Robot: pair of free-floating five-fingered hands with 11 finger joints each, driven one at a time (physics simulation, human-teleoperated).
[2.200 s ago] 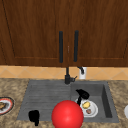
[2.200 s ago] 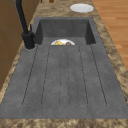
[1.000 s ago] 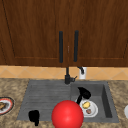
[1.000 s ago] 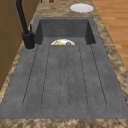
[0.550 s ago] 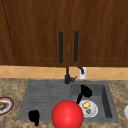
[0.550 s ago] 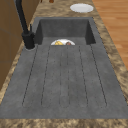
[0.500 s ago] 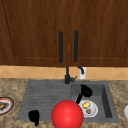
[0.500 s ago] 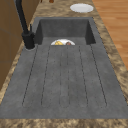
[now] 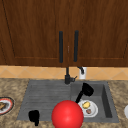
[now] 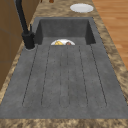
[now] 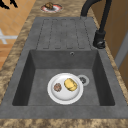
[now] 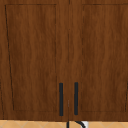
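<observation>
Since the right hand [image 9: 87,90] hangs over the sink's basin, we take the white plate [image 9: 93,108] just below it and slightly toward us as the thing nearest to it. The plate lies flat on the basin floor and carries a yellow piece of food [image 9: 86,104] and a smaller brown piece [image 9: 88,111], both loose on it. We cannot tell whether this hand is wide or closed; it reads as a dark shape that touches nothing.

We judge the plate stiff, smooth and breakable, light enough for one hand but slippery at its rim. The bare rim on the side away from the food looks like the best place to take hold, and the plate would need to stay level or the two pieces would slide.

Room is tight. The basin walls [image 9: 106,100] rise around the plate, the drain [image 11: 82,80] sits just beside the plate, and the black faucet [image 9: 67,78] stands behind the hand to its left. A large red ball [image 9: 67,114] shows close to the front camera, in view between the two hands. Beyond the ball, the left hand [image 9: 34,116] hovers at the near edge of the ribbed draining board [image 9: 45,97], its state also unclear. Upward is the open way out.
</observation>
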